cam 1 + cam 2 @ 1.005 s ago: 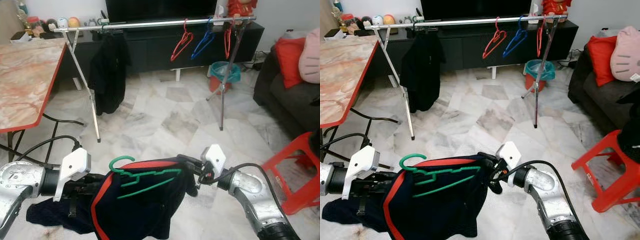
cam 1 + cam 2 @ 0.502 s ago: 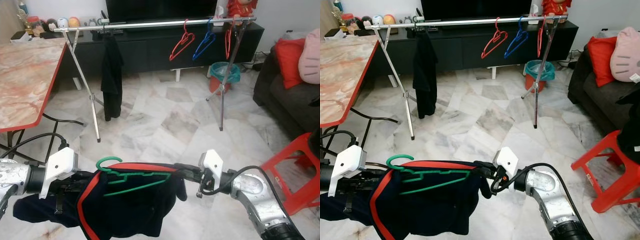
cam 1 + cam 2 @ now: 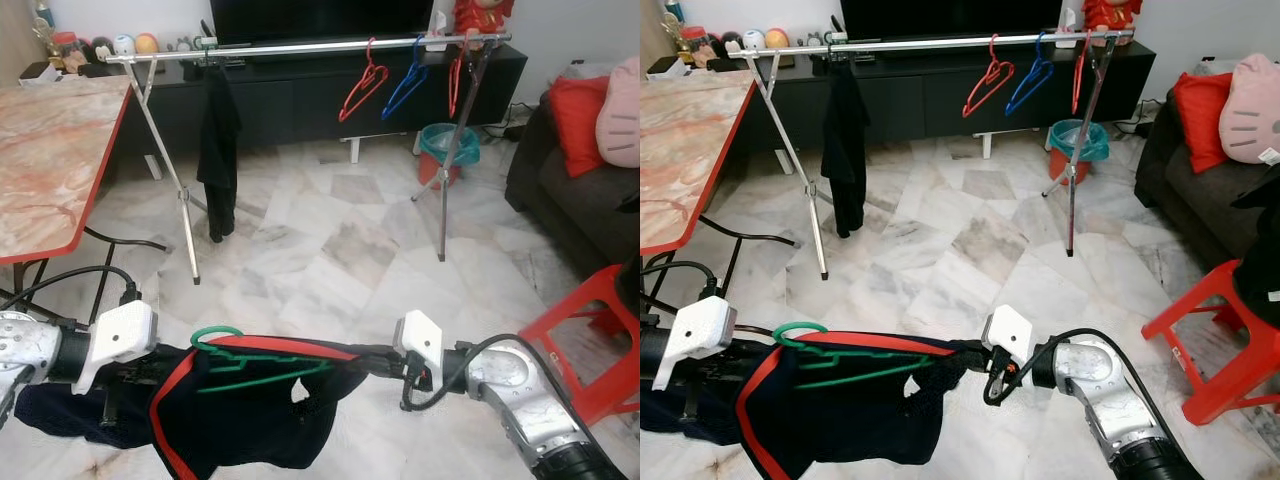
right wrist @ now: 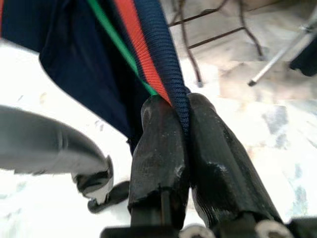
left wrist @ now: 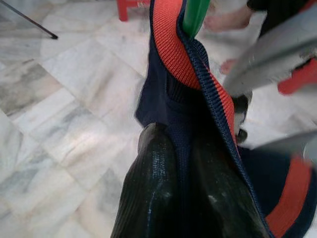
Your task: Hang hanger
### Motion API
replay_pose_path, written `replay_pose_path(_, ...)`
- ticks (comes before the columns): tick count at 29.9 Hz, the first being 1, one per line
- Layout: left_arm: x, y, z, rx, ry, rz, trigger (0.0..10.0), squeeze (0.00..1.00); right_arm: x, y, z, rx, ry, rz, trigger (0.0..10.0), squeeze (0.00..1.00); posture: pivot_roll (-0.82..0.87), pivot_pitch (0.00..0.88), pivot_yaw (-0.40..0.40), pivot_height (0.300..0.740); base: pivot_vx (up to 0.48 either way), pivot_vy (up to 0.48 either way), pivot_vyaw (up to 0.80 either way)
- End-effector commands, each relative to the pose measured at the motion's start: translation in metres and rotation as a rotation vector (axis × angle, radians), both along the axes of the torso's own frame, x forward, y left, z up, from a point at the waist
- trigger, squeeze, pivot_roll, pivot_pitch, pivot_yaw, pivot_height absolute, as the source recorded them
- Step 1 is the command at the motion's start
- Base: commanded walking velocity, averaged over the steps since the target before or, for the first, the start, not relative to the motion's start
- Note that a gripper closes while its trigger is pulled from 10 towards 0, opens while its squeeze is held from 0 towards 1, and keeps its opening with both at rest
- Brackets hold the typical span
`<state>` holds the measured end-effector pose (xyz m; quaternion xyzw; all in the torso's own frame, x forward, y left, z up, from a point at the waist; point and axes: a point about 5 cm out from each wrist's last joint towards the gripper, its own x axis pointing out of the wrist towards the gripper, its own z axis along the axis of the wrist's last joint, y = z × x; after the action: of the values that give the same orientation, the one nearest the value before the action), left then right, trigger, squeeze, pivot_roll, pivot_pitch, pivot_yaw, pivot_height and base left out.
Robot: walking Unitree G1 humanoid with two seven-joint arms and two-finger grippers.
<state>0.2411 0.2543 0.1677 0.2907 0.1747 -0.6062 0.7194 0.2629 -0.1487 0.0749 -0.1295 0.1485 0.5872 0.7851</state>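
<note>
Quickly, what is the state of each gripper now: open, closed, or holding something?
Left gripper: closed on the navy garment.
Right gripper: closed on the navy garment's red-trimmed edge.

Both arms held low, fingers [image 4: 163, 148] pinched closed.

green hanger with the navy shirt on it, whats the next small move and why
Probably lift it and step toward the rail. Both end effectors, left and right, are shut on the navy garment, stretched low between them with the green hanger inside. The rack stands across the floor, with free rail between the black garment and the red hanger.
</note>
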Motion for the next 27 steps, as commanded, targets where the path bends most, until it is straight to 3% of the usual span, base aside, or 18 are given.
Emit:
replay_pose_path(1, 0.004, 0.027, 0.015, 0.115, -0.027, 0.072, 10.0, 0.0, -0.006, -0.035, -0.014, -0.129, 0.081, -0.087, 0.0, 0.0, -0.04, 0.04, 0.018, 0.74, 0.0, 0.0, 0.0)
replay_pose_path(4, 0.006, 0.028, 0.019, 0.111, -0.016, 0.065, 10.0, 0.0, -0.009, -0.039, -0.019, -0.19, 0.109, -0.063, 0.0, 0.0, -0.04, 0.047, 0.016, 0.74, 0.0, 0.0, 0.0)
replay_pose_path(7, 0.005, 0.02, 0.024, 0.007, 0.026, 0.007, 10.0, 0.0, -0.018, -0.048, -0.034, -0.32, 0.153, -0.007, 0.0, 0.0, -0.03, 0.048, 0.012, 0.74, 0.0, 0.0, 0.0)
replay_pose_path(14, 0.002, 0.014, 0.029, -0.03, 0.06, -0.071, 10.0, 0.0, -0.02, -0.05, -0.034, -0.346, 0.17, 0.033, 0.0, 0.0, -0.04, 0.042, 0.013, 0.74, 0.0, 0.0, 0.0)
replay_pose_path(18, 0.004, 0.005, 0.034, -0.118, 0.069, -0.111, 10.0, 0.0, -0.02, -0.05, -0.035, -0.357, 0.163, 0.048, 0.0, 0.0, -0.04, 0.035, 0.012, 0.74, 0.0, 0.0, 0.0)
replay_pose_path(19, 0.003, -0.004, 0.034, -0.169, 0.077, -0.139, 10.0, 0.0, -0.019, -0.05, -0.037, -0.365, 0.162, 0.032, 0.0, 0.0, -0.04, 0.033, 0.01, 0.74, 0.0, 0.0, 0.0)
replay_pose_path(23, -0.003, -0.007, 0.025, -0.122, 0.119, -0.176, 10.0, 0.0, -0.021, -0.055, -0.039, -0.403, 0.174, 0.042, 0.0, 0.0, -0.04, 0.033, 0.008, 0.74, 0.0, 0.0, 0.0)
replay_pose_path(25, -0.01, -0.009, 0.016, -0.042, 0.16, -0.225, 10.0, 0.0, -0.023, -0.064, -0.041, -0.475, 0.17, 0.057, 0.0, 0.0, -0.04, 0.031, 0.006, 0.74, 0.0, 0.0, 0.0)
replay_pose_path(27, -0.016, -0.017, 0.012, -0.032, 0.192, -0.283, 10.0, 0.0, -0.021, -0.072, -0.043, -0.531, 0.172, 0.056, 0.0, 0.0, -0.04, 0.024, 0.006, 0.74, 0.0, 0.0, 0.0)
